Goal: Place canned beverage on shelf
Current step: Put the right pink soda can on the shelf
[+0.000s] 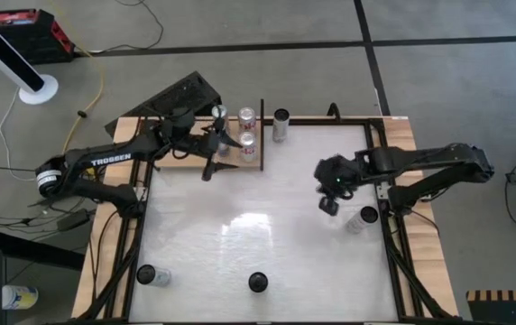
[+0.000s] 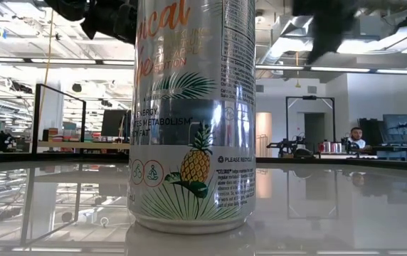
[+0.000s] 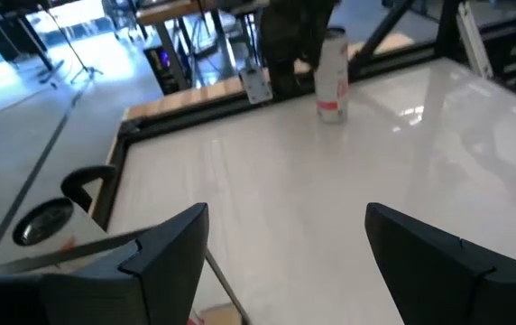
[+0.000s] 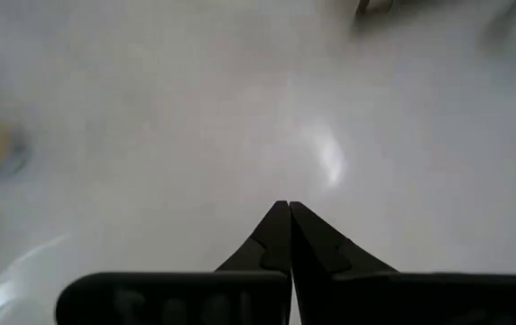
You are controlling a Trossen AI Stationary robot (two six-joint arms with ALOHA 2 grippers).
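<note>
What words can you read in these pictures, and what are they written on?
"TROSSEN": white letters on the dark left arm, high view.
"PLEASE RECYCLE": tall silver pineapple-printed can, low view.
"METABOLISM": same can; the start of that line is cut off.
Large orange script on the can: cropped, unreadable.
Fine print on the can: too small.

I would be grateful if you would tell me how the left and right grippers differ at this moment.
The left gripper hangs over the shelf by the cans, while the right gripper hangs over bare white tabletop. In its wrist view the left gripper's fingers stand wide apart; the right gripper's fingers are pressed together. Shared: both are dark two-finger grippers, and neither holds a can.
</note>
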